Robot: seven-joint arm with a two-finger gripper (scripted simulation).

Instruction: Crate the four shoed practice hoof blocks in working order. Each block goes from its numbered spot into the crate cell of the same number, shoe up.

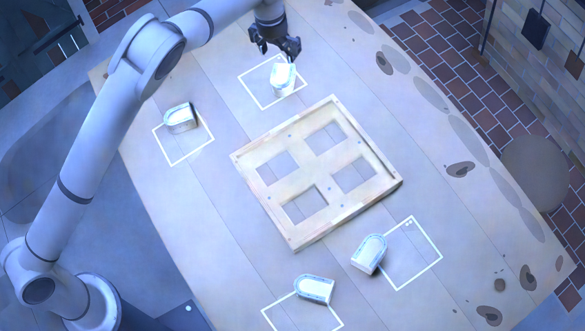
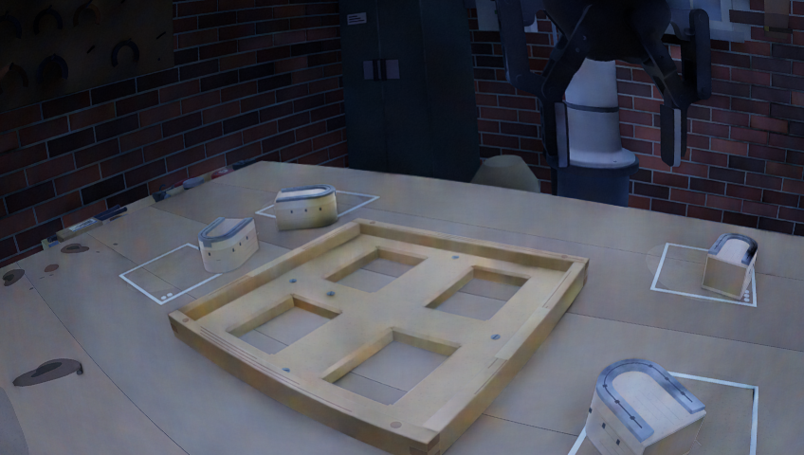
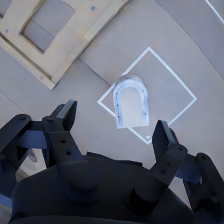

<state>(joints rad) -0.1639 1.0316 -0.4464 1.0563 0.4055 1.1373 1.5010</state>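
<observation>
The hoof block of the one-dot spot (image 1: 282, 78) (image 2: 643, 407) (image 3: 131, 105) is partly cut off at the bottom edge of the second side camera's picture; it stands shoe up on the corner of its white square. The four-cell wooden crate (image 1: 315, 171) (image 2: 383, 321) (image 3: 51, 33) lies flat mid-table, all cells empty. Three other blocks stand shoe up at the edges of their squares: one on the arm's side (image 1: 180, 118) (image 2: 729, 265), and two at the far end (image 1: 368, 252) (image 2: 228, 243), (image 1: 314, 288) (image 2: 305, 207). My gripper (image 1: 276, 51) (image 2: 614, 135) (image 3: 116, 124) hangs above the one-dot block, open and empty.
The crate's raised rim (image 2: 304, 389) stands between the squares. Dark oval marks (image 1: 459, 169) (image 2: 48, 370) dot the table's edges. The arm's base (image 2: 592, 163) stands behind the table, with a dark cabinet (image 2: 409, 84) against the brick wall.
</observation>
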